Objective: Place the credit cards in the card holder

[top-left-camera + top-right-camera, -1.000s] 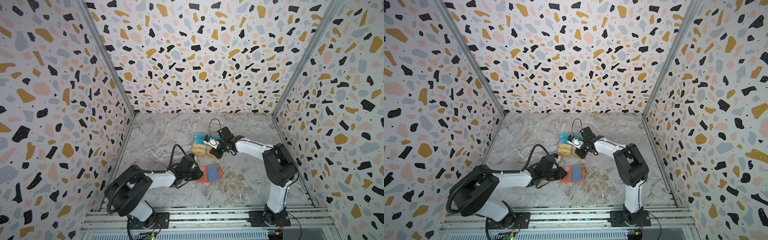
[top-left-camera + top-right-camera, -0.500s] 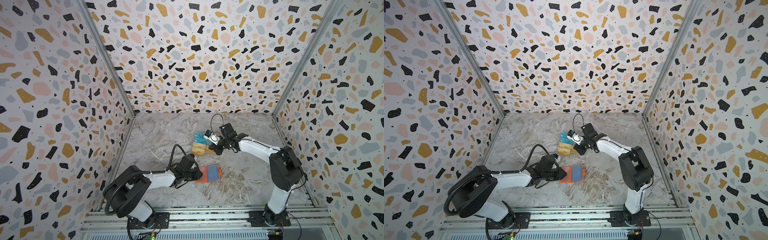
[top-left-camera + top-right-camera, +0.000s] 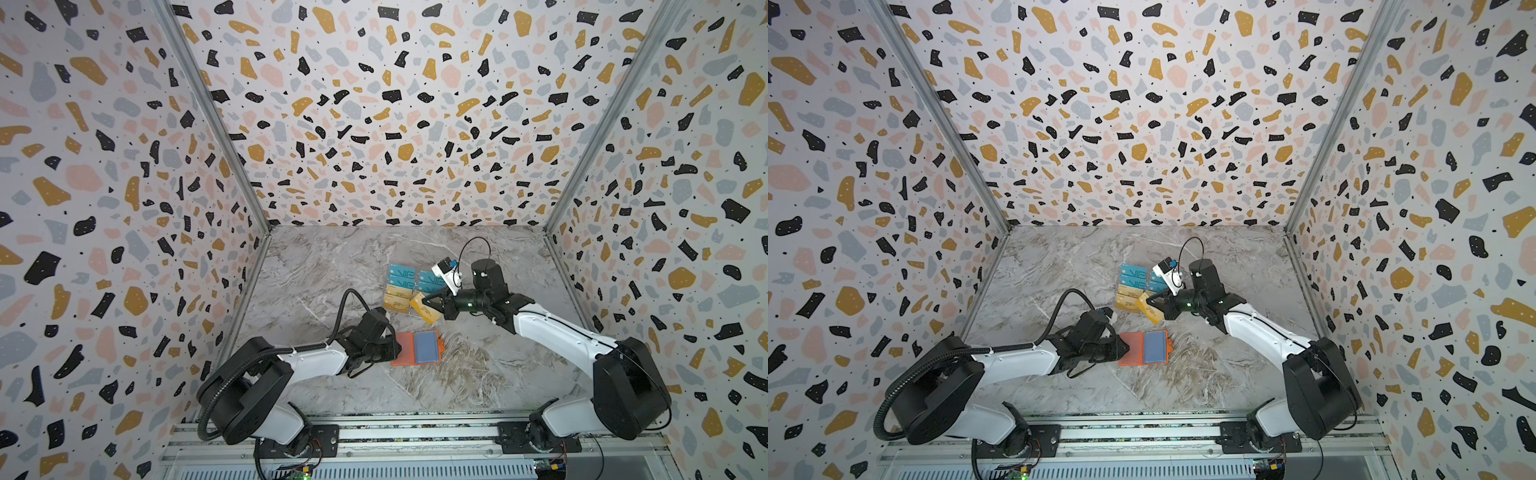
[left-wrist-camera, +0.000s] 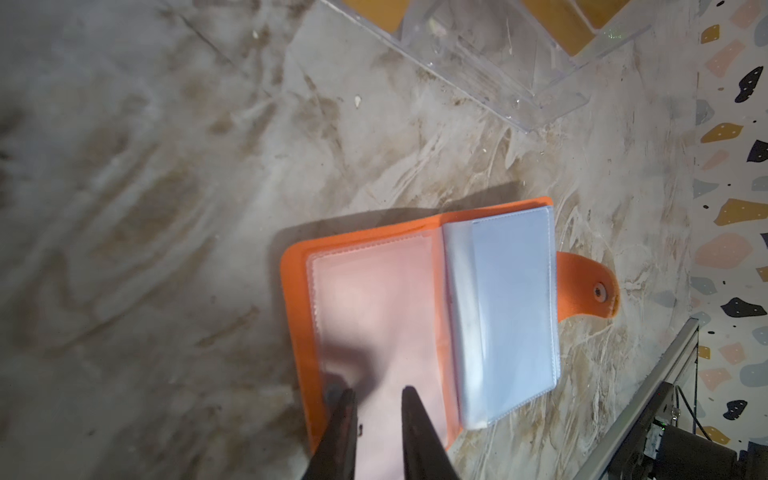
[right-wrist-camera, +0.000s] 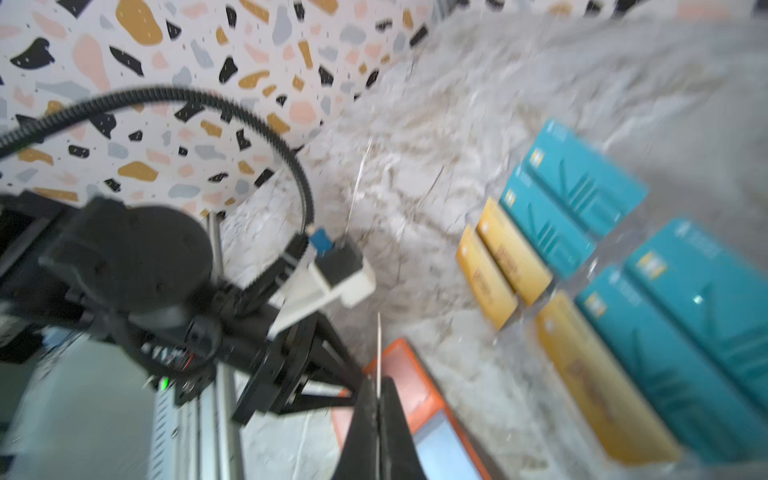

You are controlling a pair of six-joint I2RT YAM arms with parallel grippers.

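Note:
The orange card holder (image 3: 415,348) (image 3: 1144,348) lies open on the marble floor, a clear pinkish sleeve on one half and bluish sleeves (image 4: 511,307) on the other. My left gripper (image 4: 376,399) (image 3: 397,351) is open by a narrow gap, its tips resting on the pinkish half (image 4: 374,307). My right gripper (image 3: 428,307) (image 3: 1154,309) (image 5: 378,382) is shut on a gold credit card (image 3: 424,311), held above the floor between stand and holder and seen edge-on in the right wrist view (image 5: 378,349). Other teal credit cards (image 3: 401,273) (image 5: 582,183) and gold ones (image 3: 397,298) (image 5: 511,257) sit in the stand.
A clear acrylic tiered stand (image 4: 490,62) holds the remaining cards just behind the holder. Terrazzo-patterned walls close in three sides. A metal rail (image 3: 374,436) runs along the front edge under both arm bases. The holder's snap tab (image 4: 590,291) sticks out towards the right arm.
My right gripper has drawn the gold card out of the stand and come a little towards the front. The left gripper and the holder have stayed put.

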